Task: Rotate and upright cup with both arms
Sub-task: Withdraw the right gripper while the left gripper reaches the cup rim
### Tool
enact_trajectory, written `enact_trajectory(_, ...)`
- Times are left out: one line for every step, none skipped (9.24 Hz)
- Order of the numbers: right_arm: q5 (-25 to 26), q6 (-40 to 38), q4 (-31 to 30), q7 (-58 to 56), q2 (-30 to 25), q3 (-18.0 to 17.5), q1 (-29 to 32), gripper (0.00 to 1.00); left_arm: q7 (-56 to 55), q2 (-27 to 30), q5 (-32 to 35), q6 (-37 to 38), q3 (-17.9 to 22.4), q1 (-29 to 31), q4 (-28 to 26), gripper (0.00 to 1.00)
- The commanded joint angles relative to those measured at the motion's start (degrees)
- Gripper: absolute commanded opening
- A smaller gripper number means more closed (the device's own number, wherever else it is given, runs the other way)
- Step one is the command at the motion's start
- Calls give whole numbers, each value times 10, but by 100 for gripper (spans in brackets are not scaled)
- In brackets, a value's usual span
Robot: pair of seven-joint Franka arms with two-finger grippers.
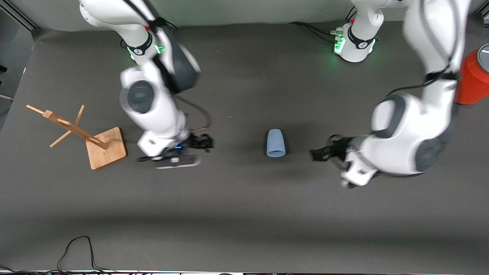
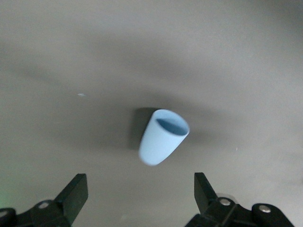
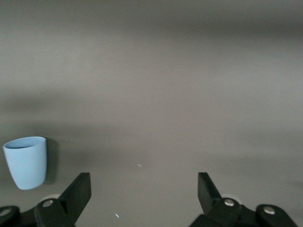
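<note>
The surface [image 1: 244, 214] is covered in dark grey matting. A pale wall [image 1: 244, 11] is seen along its upper edge. Black cables [image 1: 76, 254] are noted at the lower edge.

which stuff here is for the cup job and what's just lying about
For the job:
cup, lying on its side between the grippers
left gripper, open, beside the cup
right gripper, open, beside the cup

Lying about:
wooden rack
red can
</note>
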State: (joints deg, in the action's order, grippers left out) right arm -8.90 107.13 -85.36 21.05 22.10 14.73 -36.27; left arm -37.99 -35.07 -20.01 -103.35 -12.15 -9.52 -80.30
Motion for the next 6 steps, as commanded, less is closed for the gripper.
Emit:
enact_trajectory(11, -73, -23, -51, -63, 48, 24, 100, -37, -91, 0, -40, 6, -39, 52, 100)
enact_trajectory(16, -115, -22, -95, -77, 89, 23, 100, -36, -115, 6, -48, 8, -42, 53, 100)
enact_trajectory(21, -144, -21, -106, -92, 120, 22, 100, -34, -131, 38, -49, 8, -42, 52, 100)
enact_trajectory(40, -157, -19, -108, -106, 129, 22, 100, -36, -135, 59, -41, 8, -39, 52, 100)
enact_trajectory(82, -177, -17, -134, -119, 129, 22, 100, -36, -136, 62, -34, 8, -38, 50, 100)
enact_trajectory(94, -203, -16, -150, -133, 140, 25, 100, -36, -143, 59, -27, 8, -37, 48, 100)
